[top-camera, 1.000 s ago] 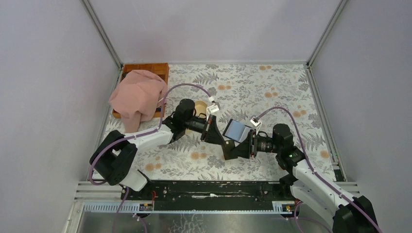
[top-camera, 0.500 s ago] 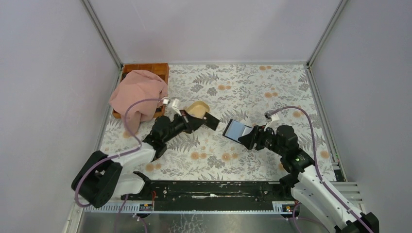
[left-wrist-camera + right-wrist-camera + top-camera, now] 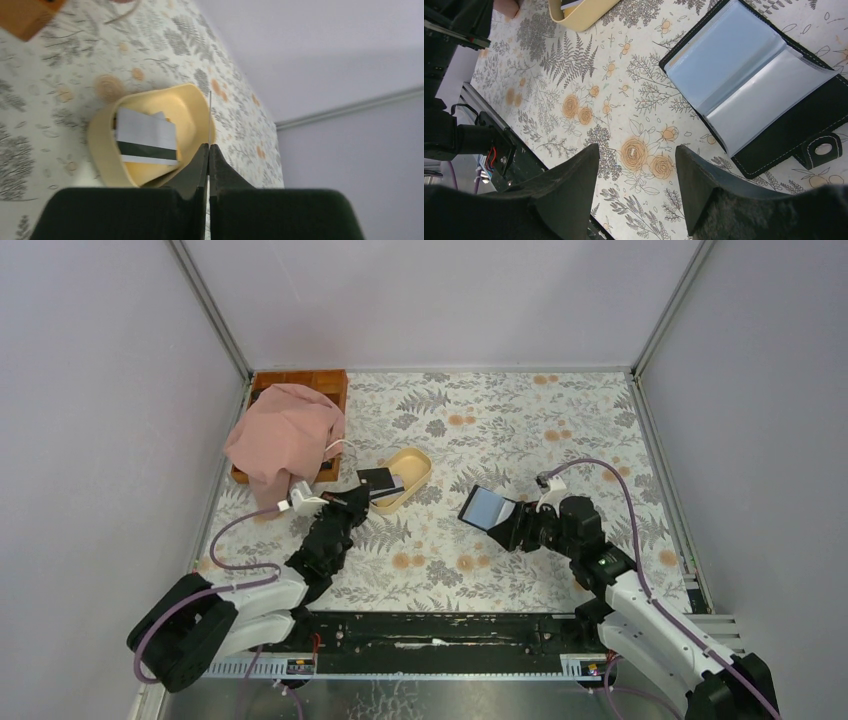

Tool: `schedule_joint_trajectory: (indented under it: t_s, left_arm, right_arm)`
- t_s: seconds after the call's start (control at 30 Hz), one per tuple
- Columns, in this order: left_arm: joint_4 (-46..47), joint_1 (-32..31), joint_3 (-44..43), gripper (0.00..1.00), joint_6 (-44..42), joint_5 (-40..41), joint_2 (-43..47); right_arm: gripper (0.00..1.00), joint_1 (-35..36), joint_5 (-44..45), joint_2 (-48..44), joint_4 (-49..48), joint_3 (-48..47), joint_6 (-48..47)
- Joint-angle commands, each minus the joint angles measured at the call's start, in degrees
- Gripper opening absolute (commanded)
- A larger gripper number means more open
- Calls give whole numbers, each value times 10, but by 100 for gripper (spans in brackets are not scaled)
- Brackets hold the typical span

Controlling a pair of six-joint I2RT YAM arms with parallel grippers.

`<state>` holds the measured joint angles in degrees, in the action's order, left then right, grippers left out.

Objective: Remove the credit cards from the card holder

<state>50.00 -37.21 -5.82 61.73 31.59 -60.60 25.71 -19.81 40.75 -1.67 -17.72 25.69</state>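
Right of centre on the surface: card holder [image 3: 749, 85] lies spread open, blue-grey sleeves up, stud tab at its outer edge. No card shows in the sleeves facing me; the pages beneath, cannot tell. My right claw [image 3: 636, 150] hangs just beside it, jaws wide, holding nothing.

Left of that, a beige dish [image 3: 412, 468] carries a loose card [image 3: 146, 137] lying flat inside, pale face with a dark stripe. My left claw [image 3: 209, 147] is clamped on a credit card [image 3: 209, 115], seen edge-on, poised over the dish's near rim.

Pink cloth [image 3: 285, 440] is draped over a wooden tray [image 3: 300, 380] at the far left, well apart.

Step in hand, as I judge: dropping the pulled card into the dish. Next: lower a little and part the left jaws so it falls beside the loose card. Then the right claw checks the other sleeves.
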Motion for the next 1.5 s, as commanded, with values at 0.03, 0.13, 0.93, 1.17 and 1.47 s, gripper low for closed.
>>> schedule_joint_trajectory:
  t_s: [0.03, 0.13, 0.93, 1.17, 1.47]
  left_arm:
    - [63, -4, 12, 0, 60, 100, -64]
    - [98, -3, 8, 0, 62, 101, -106]
    - [128, -4, -38, 0, 81, 73, -250]
    - [176, -3, -40, 8, 87, 57, -301]
    - [122, -3, -32, 35, 88, 71, -265]
  right_arm:
    - [65, 0, -16, 13, -39, -2, -12]
    - [65, 0, -13, 9, -38, 0, -12]
    - [64, 0, -1, 10, -30, 1, -12]
    - [64, 0, 0, 10, -29, 1, -12]
    - [64, 0, -1, 12, -32, 3, -10]
